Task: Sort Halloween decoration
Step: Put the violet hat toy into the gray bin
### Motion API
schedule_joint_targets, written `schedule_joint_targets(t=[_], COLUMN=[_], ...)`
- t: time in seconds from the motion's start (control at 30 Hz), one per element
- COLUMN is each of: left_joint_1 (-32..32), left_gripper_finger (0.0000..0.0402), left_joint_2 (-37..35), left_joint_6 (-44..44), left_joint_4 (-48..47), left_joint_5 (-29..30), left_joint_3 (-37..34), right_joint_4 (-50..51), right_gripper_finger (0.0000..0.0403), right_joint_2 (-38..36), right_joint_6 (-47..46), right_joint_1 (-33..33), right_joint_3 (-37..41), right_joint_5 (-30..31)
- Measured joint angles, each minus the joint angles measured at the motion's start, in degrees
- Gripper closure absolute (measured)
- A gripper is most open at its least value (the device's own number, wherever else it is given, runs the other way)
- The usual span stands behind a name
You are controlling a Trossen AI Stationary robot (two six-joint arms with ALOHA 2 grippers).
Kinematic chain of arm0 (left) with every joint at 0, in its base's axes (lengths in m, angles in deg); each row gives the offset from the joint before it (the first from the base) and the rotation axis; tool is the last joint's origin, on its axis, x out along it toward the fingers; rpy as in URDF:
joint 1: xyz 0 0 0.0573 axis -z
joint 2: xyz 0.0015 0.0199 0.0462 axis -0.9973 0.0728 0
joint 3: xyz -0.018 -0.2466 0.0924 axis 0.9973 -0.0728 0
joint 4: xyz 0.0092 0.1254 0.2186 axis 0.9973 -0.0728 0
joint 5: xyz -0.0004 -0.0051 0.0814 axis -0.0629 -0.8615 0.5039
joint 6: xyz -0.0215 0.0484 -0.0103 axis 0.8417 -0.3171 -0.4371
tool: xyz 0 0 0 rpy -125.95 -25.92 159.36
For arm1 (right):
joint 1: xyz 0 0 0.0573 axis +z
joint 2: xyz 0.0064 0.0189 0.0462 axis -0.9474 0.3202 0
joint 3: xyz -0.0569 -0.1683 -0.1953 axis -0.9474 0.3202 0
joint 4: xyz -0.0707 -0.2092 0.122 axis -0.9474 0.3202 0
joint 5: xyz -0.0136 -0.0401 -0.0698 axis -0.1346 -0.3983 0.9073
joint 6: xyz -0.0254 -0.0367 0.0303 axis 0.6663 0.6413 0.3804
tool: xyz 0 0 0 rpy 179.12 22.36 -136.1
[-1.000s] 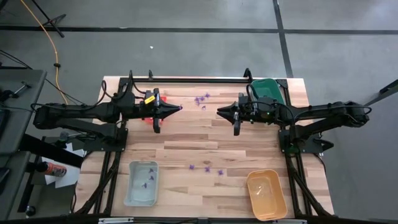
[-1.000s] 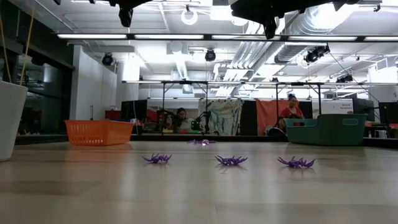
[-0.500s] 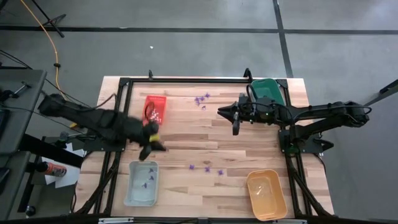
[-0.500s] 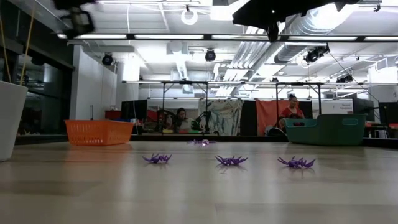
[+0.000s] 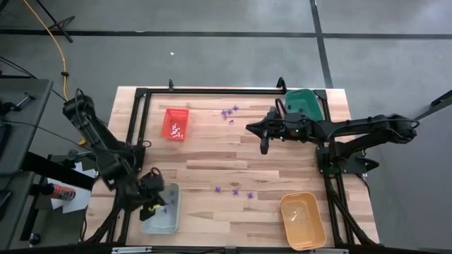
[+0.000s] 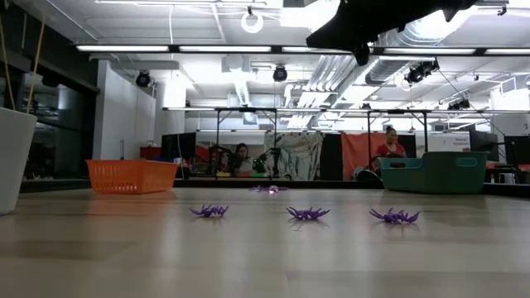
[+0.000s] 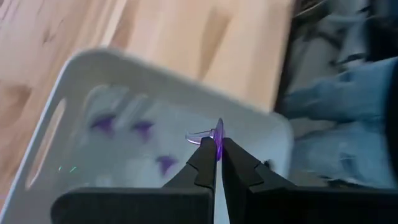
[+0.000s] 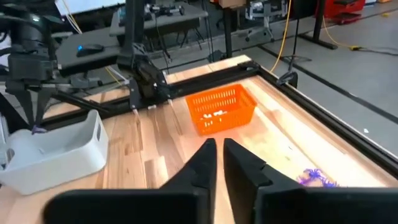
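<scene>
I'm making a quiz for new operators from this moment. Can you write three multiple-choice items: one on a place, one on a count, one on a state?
1. Where is the left gripper?
A. over the pale blue tray
B. over the green tray
C. over the orange tray

2. How many purple spiders lie in a row close by in the low view?
A. one
B. three
C. six

3. The left gripper is:
A. wide open
B. shut on nothing
C. shut on a purple piece

Key: 1 A, the tray lies under its fingertips; 2 B, three in a row; 3 C, purple shows between its fingers.
</scene>
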Motion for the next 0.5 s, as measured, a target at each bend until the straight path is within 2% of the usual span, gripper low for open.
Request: schedule_joint_targets(t=[0.1,0.5], left_joint_1=[0.7,0.7], left_gripper_finger=[0.0401,0.0401], left_joint_2=[2.8,14.0], left_joint_6=[1.0,-1.6], left_joint_4=[-2.2,-4.8], left_joint_5=[-0.3,-3.6], left_joint_3=[0.0,0.0], right_joint_4=[0.0,0.0], right_gripper_finger=[0.0399,0.0402], right_joint_2=[1.4,2.6], right_joint_6=[-0.2,0.0], right_joint_1=[0.0,0.0], right_joint_3=[0.0,0.0], right_joint_5=[0.0,-0.1])
